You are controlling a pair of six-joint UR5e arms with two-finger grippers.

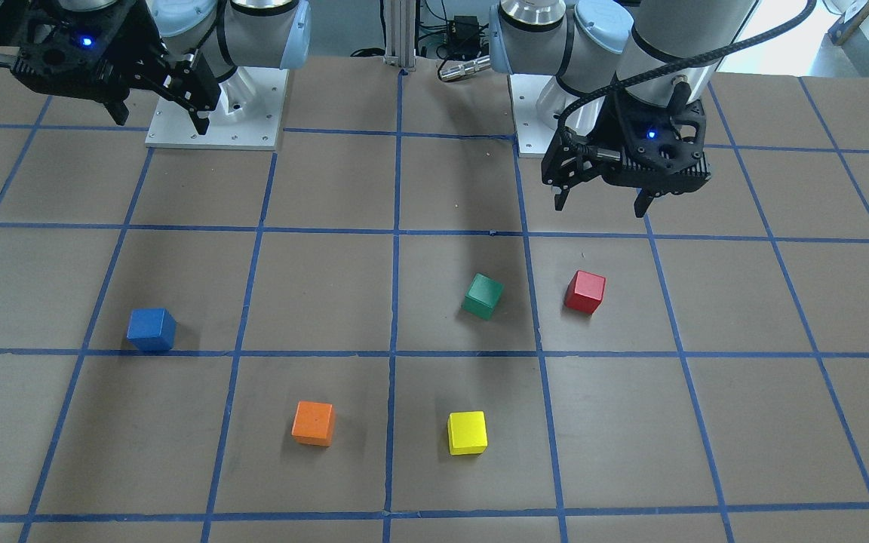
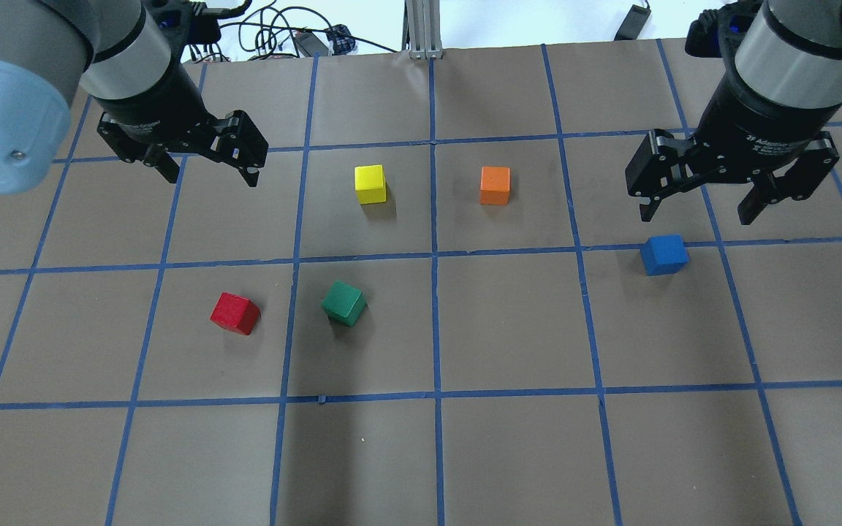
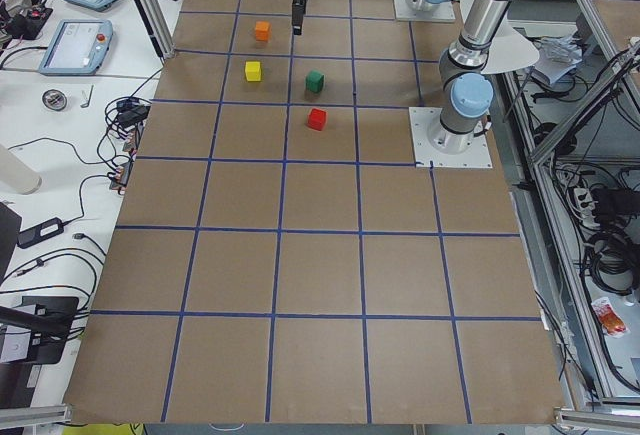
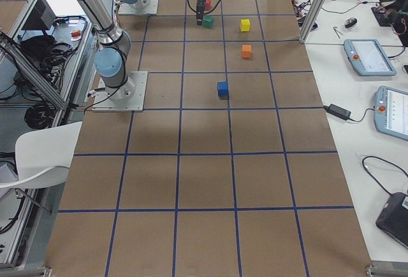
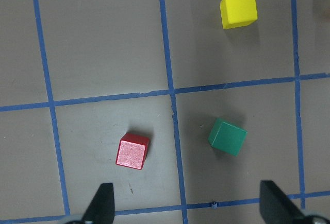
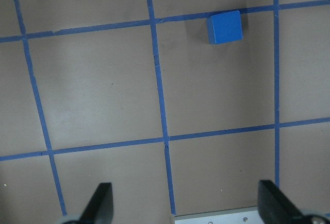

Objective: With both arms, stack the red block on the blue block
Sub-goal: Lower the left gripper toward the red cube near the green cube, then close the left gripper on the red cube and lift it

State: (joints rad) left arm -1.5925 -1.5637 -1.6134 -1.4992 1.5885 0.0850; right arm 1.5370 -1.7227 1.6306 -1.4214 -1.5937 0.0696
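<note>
The red block (image 1: 584, 292) lies on the brown table, also seen in the overhead view (image 2: 234, 313) and the left wrist view (image 5: 132, 151). My left gripper (image 1: 600, 207) is open and empty, high above the table. The blue block (image 1: 151, 329) lies on a blue tape line on the other half of the table (image 2: 664, 254), and shows in the right wrist view (image 6: 225, 27). My right gripper (image 2: 695, 215) is open and empty, held high, apart from the blue block (image 1: 160, 124).
A green block (image 2: 343, 303) lies tilted close beside the red block. A yellow block (image 2: 370, 184) and an orange block (image 2: 495, 185) lie further out, near the middle. The arm base plates (image 1: 216, 113) stand at the robot's edge. Blue tape marks a grid.
</note>
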